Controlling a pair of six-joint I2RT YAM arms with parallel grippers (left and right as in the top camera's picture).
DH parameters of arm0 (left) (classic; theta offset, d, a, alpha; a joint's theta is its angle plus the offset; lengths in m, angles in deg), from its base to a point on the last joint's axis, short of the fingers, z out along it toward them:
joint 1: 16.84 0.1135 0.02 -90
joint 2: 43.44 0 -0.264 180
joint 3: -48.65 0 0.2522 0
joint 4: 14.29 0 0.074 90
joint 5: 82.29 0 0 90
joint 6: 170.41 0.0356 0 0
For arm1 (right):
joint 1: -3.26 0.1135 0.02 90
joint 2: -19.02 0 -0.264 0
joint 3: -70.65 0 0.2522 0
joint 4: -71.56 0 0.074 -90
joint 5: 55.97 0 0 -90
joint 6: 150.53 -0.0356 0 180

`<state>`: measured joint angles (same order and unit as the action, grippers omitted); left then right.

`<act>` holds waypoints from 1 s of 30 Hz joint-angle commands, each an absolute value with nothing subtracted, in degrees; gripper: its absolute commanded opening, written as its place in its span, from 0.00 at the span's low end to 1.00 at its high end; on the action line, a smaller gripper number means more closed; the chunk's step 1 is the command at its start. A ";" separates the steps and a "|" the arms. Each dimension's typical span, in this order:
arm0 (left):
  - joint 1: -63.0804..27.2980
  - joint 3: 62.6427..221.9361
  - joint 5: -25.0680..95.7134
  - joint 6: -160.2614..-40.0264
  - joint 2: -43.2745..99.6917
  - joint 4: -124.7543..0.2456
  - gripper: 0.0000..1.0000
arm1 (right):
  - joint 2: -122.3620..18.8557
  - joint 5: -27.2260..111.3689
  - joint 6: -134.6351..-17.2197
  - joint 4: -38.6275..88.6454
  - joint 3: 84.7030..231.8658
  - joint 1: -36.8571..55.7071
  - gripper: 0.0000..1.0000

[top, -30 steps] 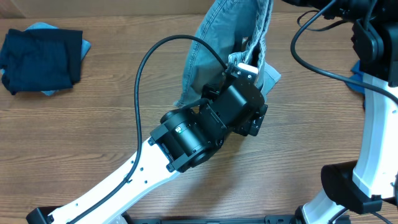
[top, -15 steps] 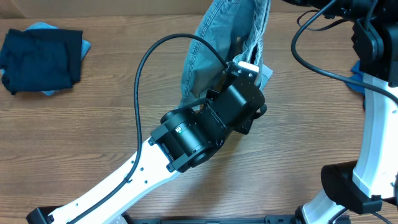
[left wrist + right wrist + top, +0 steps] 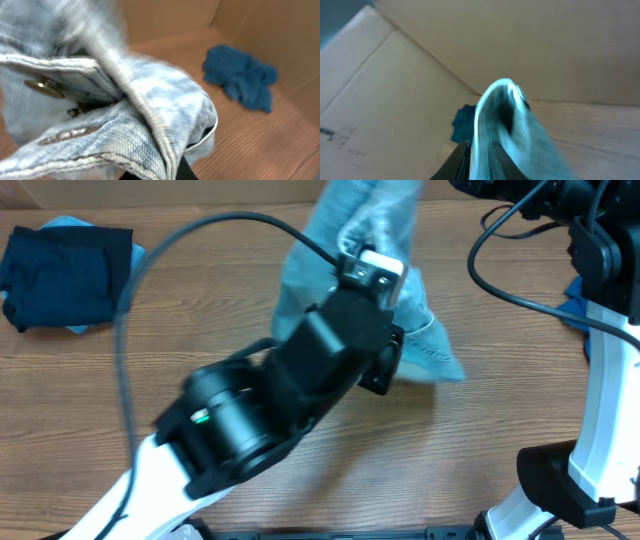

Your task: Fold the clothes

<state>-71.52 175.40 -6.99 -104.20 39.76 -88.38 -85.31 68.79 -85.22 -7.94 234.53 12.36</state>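
Denim shorts (image 3: 428, 345) rise over the far middle of the tabletop (image 3: 500, 430), and we see them changed from a second ago. Then they hung as a narrow drape; now a hem corner fans out down to the tabletop, nearer its right side. The left arm (image 3: 300, 380) has swung up and across, looming larger and blurred. Its black cable (image 3: 125, 320) now arcs farther toward the tabletop's left side. The navy garment (image 3: 65, 275) at the tabletop's far-left corner has not shifted.

The left fingers (image 3: 186, 170) are clenched on the shorts; in the wrist view, bunched denim crowds right down onto them. The cloth is pale and washed, with a ribbed twill weave, thick doubled seams, a folded waistband edge and a dull brass button (image 3: 45, 86). The right fingers (image 3: 459, 162) stand either side of a thin upright ridge of the same pale cloth. They are opening to let it go.

The navy garment is a soft, squarish folded stack. A royal-blue garment (image 3: 242, 75) lies crumpled and fuzzy at the tabletop's right edge, beside smooth brown cardboard walls (image 3: 170, 20). The tabletop itself is wood-grained, with long streaks.
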 commanded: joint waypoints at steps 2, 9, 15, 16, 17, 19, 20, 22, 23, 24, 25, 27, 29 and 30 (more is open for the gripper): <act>-71.63 184.19 -7.34 -103.06 37.42 -87.90 0.04 | -83.30 61.38 -82.55 -11.15 236.24 12.63 0.18; -71.60 191.47 -13.33 -101.29 37.42 -88.52 0.04 | -83.54 53.10 -78.38 -20.44 235.47 12.63 0.70; -71.60 196.28 -22.01 -98.03 37.42 -89.48 0.04 | -83.61 45.91 -73.50 -28.62 235.45 12.52 0.83; -71.60 197.06 -23.45 -97.84 37.42 -89.78 0.04 | -83.61 44.90 -73.13 -29.71 235.45 12.52 0.83; -71.60 197.74 -24.52 -97.38 37.42 -89.94 0.04 | -83.61 44.55 -71.69 -30.72 235.45 12.52 0.83; -71.60 199.01 -26.07 -96.59 37.42 -89.98 0.04 | -83.61 44.53 -69.22 -32.46 235.45 12.52 0.81; -71.60 199.71 -26.97 -96.61 37.42 -90.11 0.04 | -83.61 44.53 -68.93 -33.47 235.45 12.52 0.79; -71.60 201.48 -27.89 -96.66 37.38 -90.81 0.04 | -83.63 44.55 -68.80 -34.58 235.45 12.52 0.77; -71.60 202.53 -28.41 -96.68 37.38 -91.27 0.04 | -83.65 44.60 -69.02 -34.96 235.43 12.52 0.77; -71.60 203.47 -29.09 -96.68 37.38 -91.64 0.04 | -83.65 44.62 -69.85 -35.22 235.43 12.52 0.77; -71.60 204.25 -29.61 -96.68 37.38 -91.95 0.04 | -83.70 44.92 -71.47 -35.22 235.25 12.52 0.77; -71.60 205.57 -29.83 -96.68 37.38 -92.32 0.04 | -83.74 46.32 -75.69 -34.93 234.60 12.52 0.74; -71.60 206.02 -29.81 -96.68 37.38 -92.30 0.04 | -84.16 47.74 -82.38 -34.91 233.79 12.52 0.67; -71.60 206.02 -29.81 -96.66 37.38 -92.27 0.04 | -84.66 48.57 -85.37 -34.91 233.20 12.52 0.68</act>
<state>-71.52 203.49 -26.95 -98.17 38.84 -93.28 -85.18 46.24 -74.77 -35.17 234.58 12.36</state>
